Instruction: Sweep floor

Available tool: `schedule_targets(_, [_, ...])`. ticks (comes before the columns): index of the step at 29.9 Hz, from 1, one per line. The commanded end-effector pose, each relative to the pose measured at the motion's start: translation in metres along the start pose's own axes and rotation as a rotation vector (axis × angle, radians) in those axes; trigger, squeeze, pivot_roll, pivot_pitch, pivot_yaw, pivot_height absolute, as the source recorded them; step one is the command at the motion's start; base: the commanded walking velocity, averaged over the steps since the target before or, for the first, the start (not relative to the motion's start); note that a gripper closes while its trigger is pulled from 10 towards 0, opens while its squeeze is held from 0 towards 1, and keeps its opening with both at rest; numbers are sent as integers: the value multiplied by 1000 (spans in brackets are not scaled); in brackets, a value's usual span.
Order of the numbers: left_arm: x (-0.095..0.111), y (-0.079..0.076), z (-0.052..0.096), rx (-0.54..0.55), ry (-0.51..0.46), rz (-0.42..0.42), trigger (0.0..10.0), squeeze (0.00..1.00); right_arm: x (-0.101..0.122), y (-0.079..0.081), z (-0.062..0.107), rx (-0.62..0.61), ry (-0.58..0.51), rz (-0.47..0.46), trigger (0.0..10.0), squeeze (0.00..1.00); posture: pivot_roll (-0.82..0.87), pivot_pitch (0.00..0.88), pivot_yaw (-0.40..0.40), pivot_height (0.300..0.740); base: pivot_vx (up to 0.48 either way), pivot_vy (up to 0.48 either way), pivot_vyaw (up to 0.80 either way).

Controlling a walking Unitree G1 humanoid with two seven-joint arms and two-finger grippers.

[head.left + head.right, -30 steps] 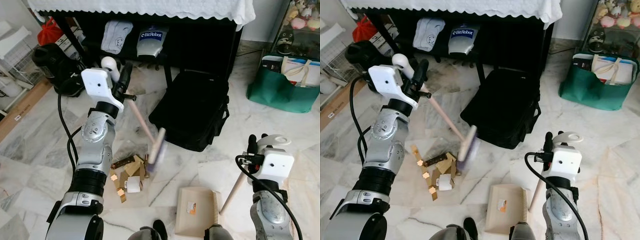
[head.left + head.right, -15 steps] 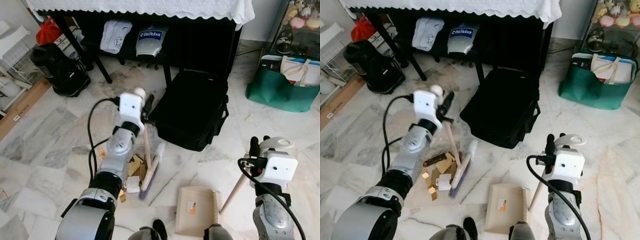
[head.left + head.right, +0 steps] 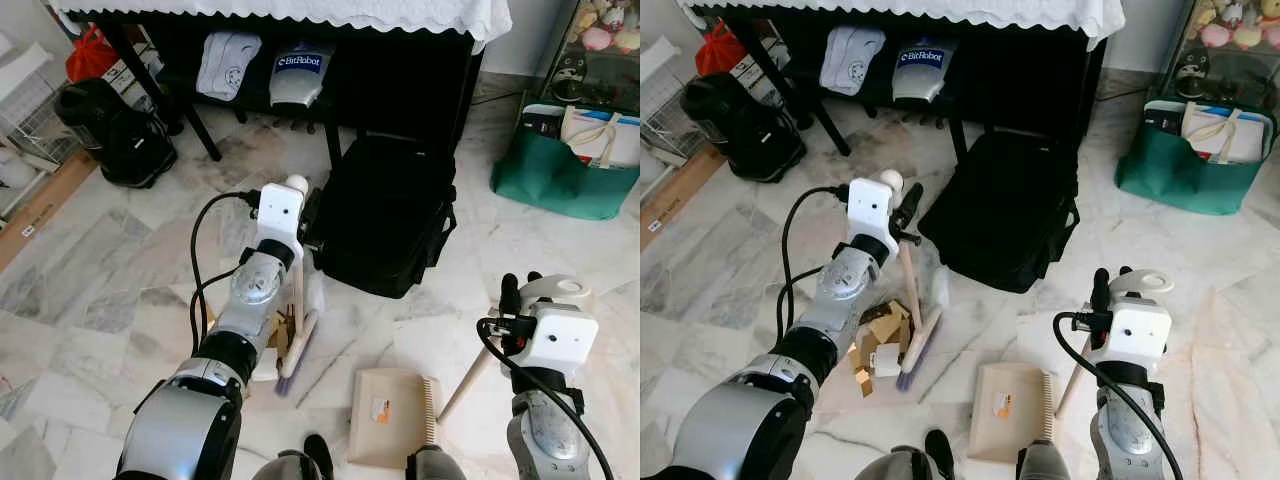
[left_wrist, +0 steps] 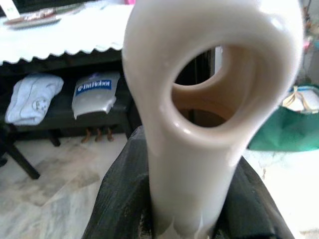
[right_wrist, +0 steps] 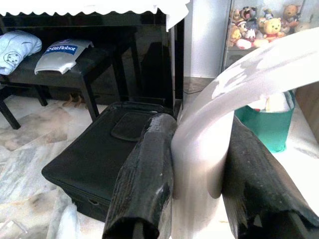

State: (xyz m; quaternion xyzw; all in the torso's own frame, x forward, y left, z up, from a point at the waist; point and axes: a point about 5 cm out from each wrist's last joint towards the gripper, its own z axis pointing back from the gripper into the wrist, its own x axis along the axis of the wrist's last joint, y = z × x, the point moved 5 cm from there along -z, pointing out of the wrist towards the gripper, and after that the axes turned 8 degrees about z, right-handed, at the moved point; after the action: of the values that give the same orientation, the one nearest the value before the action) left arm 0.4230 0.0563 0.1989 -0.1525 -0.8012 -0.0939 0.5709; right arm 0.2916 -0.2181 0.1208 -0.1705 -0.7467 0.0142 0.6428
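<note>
My left gripper (image 3: 306, 212) is shut on the cream handle of a hand brush (image 3: 296, 318), which stands nearly upright; its bristled head rests on the marble floor beside a pile of brown paper scraps (image 3: 880, 335). The looped end of the brush handle (image 4: 209, 94) looms close in the left wrist view. My right gripper (image 3: 515, 296) is shut on the cream plastic handle of a beige dustpan (image 3: 388, 418), whose pan lies flat on the floor to the right of the scraps. The black fingers (image 5: 144, 174) clamp that pale dustpan handle (image 5: 204, 149) in the right wrist view.
A black bag (image 3: 385, 215) lies on the floor just behind the brush. Behind it stands a black piano (image 3: 300, 20) with a white cloth and a bench underneath. A green tote (image 3: 565, 165) sits at the right, a black vacuum (image 3: 115, 130) at the left.
My left arm swung the brush down and rightward from a raised, slanted pose to nearly upright, its head now on the floor by the scraps. The right arm and dustpan stayed put.
</note>
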Motion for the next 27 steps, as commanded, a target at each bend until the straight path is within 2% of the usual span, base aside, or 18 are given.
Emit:
schedule_targets(1, [0,0,1,-16,-3,19,10000,0,-9,5,5,17,43,0,10000,0,-190,283,207,740,0,0,0])
schedule_targets(4, [0,-11,0,-73,-5,42,10000,0,-9,4,5,16,44,0,10000,0,-185,282,209,740,0,0,0])
schedule_targets(10, [-6,-22,4,-146,16,65,10000,0,-11,6,2,16,46,-3,10000,0,-181,268,213,740,0,0,0])
schedule_targets(18, [-10,-21,10,-183,27,61,10000,0,-10,12,-4,20,39,-15,10000,0,-163,247,215,740,0,0,0])
schedule_targets(20, [-5,-14,11,-165,6,86,10000,0,-9,13,-5,19,36,-19,10000,0,-161,239,217,740,0,0,0])
schedule_targets(23, [14,4,11,-111,-75,116,10000,0,-9,13,-7,16,32,-24,10000,0,-151,232,220,740,0,0,0])
schedule_targets(27, [56,28,11,-44,-207,93,10000,0,-10,15,-9,16,30,-30,10000,0,-140,225,221,740,0,0,0])
